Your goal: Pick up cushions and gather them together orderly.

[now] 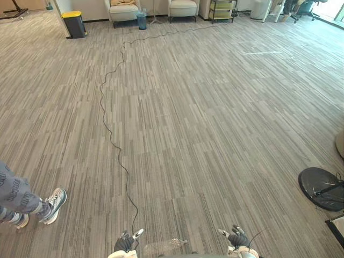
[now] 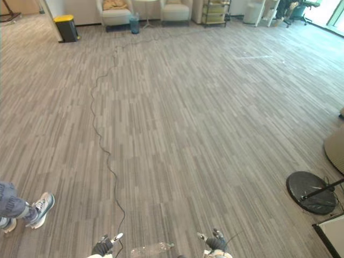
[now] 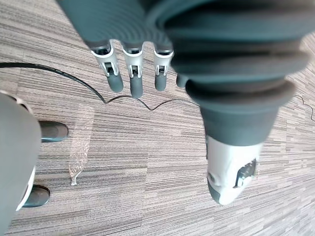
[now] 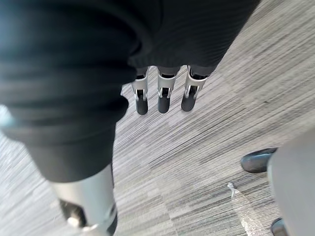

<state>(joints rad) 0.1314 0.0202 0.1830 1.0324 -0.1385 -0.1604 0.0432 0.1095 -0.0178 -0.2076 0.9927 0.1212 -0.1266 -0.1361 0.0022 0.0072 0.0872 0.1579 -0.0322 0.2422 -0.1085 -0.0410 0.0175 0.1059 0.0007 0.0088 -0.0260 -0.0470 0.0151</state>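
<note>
As the L hand and R hand hang low w/ fingers straight, holding nothing, the tan cushion lies far ahead on the armchair, slightly to the left. L hand is nearer, I think; you must walk there first.

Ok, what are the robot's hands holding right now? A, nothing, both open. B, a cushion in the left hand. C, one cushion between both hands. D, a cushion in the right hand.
A: the left hand and right hand both show straight fingers over carpet, holding nothing.
</note>
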